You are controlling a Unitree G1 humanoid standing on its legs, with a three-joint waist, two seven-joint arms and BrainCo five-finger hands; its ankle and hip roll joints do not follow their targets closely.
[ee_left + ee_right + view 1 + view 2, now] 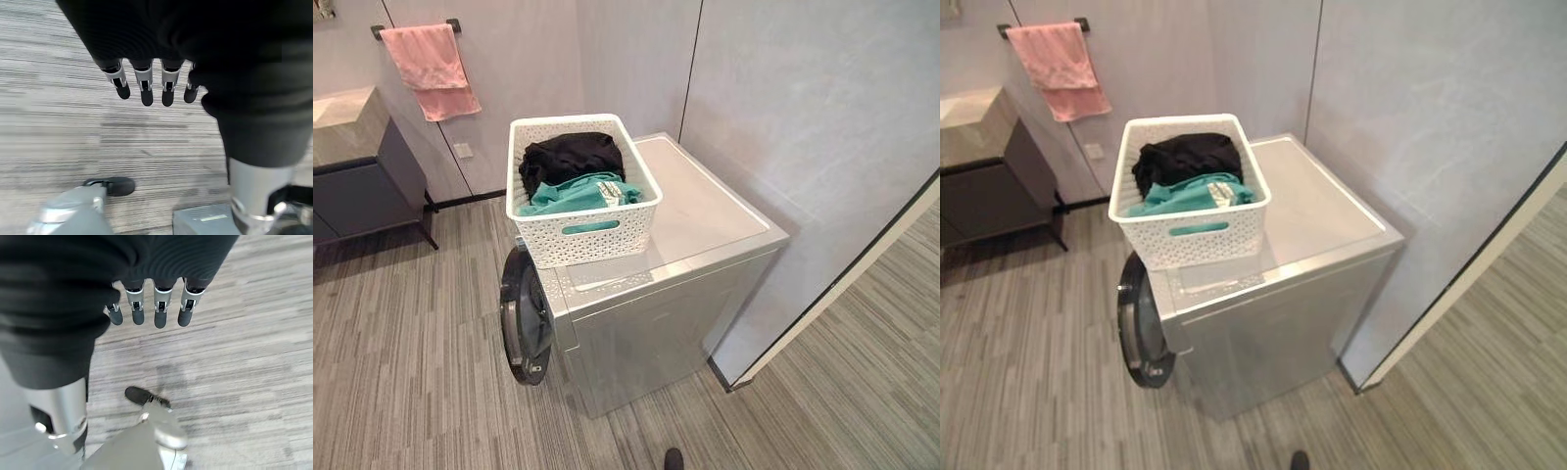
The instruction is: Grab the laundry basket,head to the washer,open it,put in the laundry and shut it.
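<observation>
White basket of dark and teal laundry is sitting on top of the washer, door hanging ajar — both hands, left and right, are hanging empty over the floor, fingers straight — probably parked there for easy loading.

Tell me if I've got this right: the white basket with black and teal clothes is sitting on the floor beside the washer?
Not quite. The white basket with the black and teal clothes sits on top of the washer, not on the floor, as the left eye view shows.
</observation>
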